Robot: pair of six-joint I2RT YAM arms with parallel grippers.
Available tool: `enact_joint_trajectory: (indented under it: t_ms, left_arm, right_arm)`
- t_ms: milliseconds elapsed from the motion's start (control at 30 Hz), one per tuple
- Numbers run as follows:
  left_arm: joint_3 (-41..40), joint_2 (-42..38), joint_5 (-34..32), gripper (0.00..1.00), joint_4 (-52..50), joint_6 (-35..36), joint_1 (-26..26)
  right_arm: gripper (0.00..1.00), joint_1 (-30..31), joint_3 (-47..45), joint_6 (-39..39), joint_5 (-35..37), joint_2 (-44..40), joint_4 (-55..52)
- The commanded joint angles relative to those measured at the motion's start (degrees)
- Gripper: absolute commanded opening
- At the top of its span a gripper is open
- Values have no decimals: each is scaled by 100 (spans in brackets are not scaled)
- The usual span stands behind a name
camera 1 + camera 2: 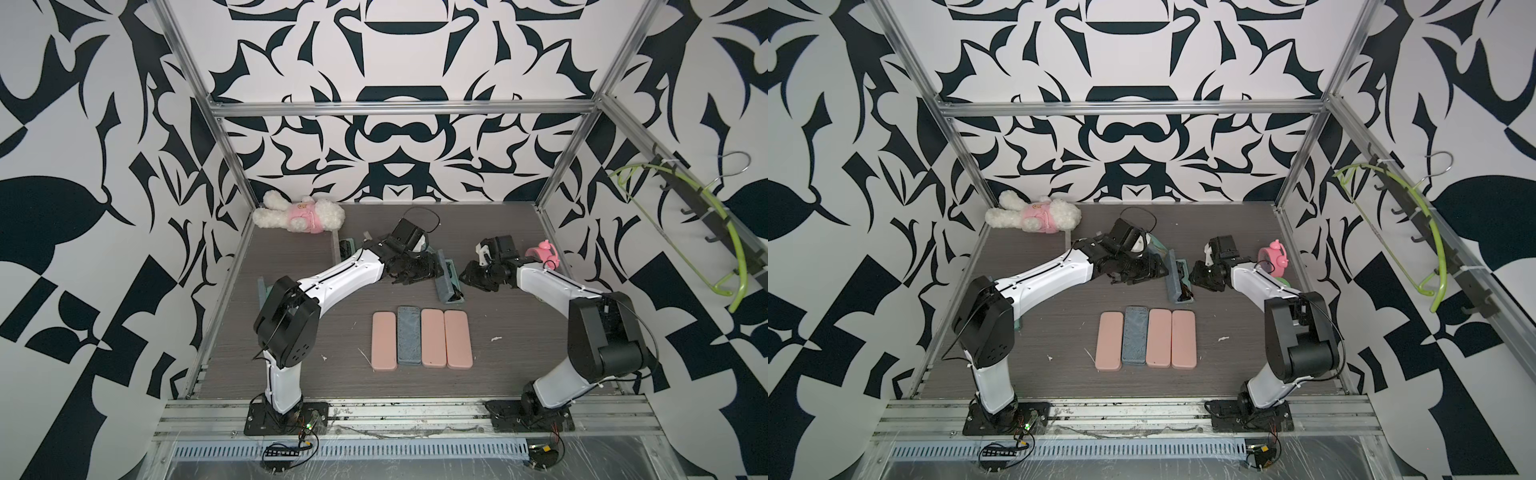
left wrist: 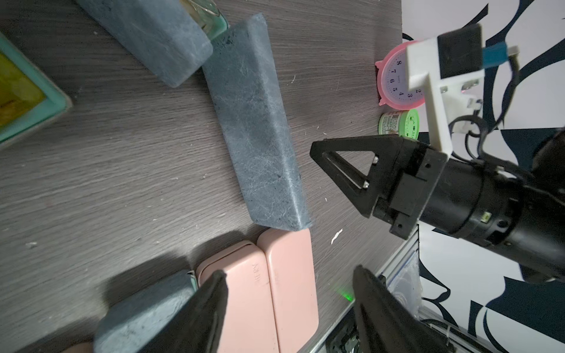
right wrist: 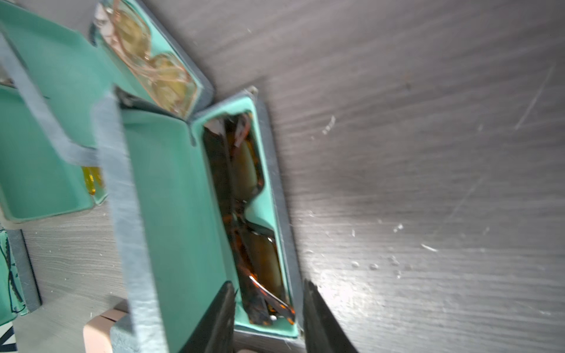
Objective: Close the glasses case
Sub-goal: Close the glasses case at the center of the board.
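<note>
The glasses case (image 1: 448,284) is grey-blue with teal lining and lies open mid-table in both top views (image 1: 1178,279). Its lid (image 3: 177,198) stands up, and tortoiseshell glasses (image 3: 253,214) lie in the base. My right gripper (image 3: 269,305) is off the outer side of the base. Both fingers are clear of the outer wall, and neither looks to touch. My left gripper (image 2: 287,290) hangs open and empty on the lid's outer side (image 2: 253,128), behind the closed pink cases. From above, both grippers flank the case, the left (image 1: 432,270) and the right (image 1: 467,276).
Several closed cases, pink and grey, lie in a row (image 1: 422,338) in front. More open cases sit behind (image 3: 153,61) and to the left (image 1: 347,247). A plush bunny (image 1: 299,216) lies back left. A pink clock (image 1: 542,253) and a green tin (image 2: 399,123) stand at the right wall.
</note>
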Motion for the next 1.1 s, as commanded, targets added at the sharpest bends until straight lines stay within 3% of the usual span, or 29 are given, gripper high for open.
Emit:
enact_joint_trajectory:
  t_ms: [0, 367, 1067]
  left_arm:
    - [190, 179, 128, 69, -87, 88, -41]
    - [261, 354, 169, 65, -96, 88, -60]
    - [470, 732, 166, 58, -154, 27, -104]
  right_arm:
    - [37, -66, -124, -78, -319, -101, 343]
    - [29, -117, -367, 33, -567, 36, 738]
    - [26, -117, -580, 84, -535, 350, 1070]
